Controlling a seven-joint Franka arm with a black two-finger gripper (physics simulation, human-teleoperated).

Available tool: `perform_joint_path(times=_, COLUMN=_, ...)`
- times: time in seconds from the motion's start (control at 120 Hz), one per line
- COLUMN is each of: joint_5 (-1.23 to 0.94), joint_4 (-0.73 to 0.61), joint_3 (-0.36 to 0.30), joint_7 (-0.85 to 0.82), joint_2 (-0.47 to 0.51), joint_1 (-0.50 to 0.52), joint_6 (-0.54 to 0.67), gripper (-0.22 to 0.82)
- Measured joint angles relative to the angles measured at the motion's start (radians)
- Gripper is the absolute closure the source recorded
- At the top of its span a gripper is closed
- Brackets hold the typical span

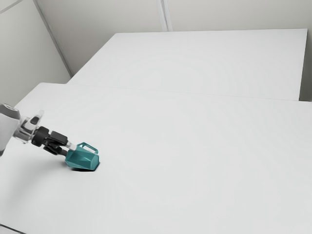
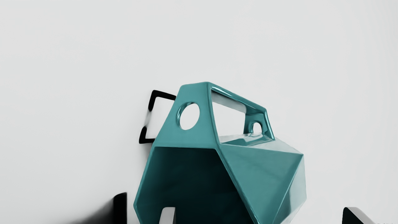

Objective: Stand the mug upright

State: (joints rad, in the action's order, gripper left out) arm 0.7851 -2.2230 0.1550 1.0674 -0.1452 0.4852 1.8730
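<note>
Reaching with gripper to mug lying on its side, towards arm-side edge of table. Holding fingers spread, with one at mug's mouth.

Block: mug lay tipped on the table, right ahead of the gripper | Gap: mouth faced the gripper, its side wall between the spread fingers | Above: handle jutted up | Room: tabletop stretched open beyond.
</note>
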Motion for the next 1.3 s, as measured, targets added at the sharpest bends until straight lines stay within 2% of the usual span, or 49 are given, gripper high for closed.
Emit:
perform_joint_path(times=0.267, joint_5=0.0, joint_4=-0.004, joint_3=-0.006, joint_7=0.012, joint_2=-0.011, joint_1=-0.031, joint_6=0.004, gripper=0.03)
perform_joint_path(times=0.358, joint_5=0.003, joint_4=-0.005, joint_3=-0.007, joint_7=0.015, joint_2=-0.014, joint_1=-0.037, joint_6=0.004, gripper=0.05)
perform_joint_path(times=0.833, joint_5=0.008, joint_4=-0.005, joint_3=-0.011, joint_7=0.023, joint_2=-0.009, joint_1=-0.037, joint_6=0.005, gripper=0.49)
perform_joint_path(times=1.075, joint_5=0.006, joint_4=-0.004, joint_3=-0.012, joint_7=0.022, joint_2=0.016, joint_1=-0.047, joint_6=0.006, gripper=0.65)
perform_joint_path(times=1.3, joint_5=0.006, joint_4=-0.005, joint_3=-0.012, joint_7=0.022, joint_2=0.059, joint_1=-0.078, joint_6=0.008, gripper=0.75)
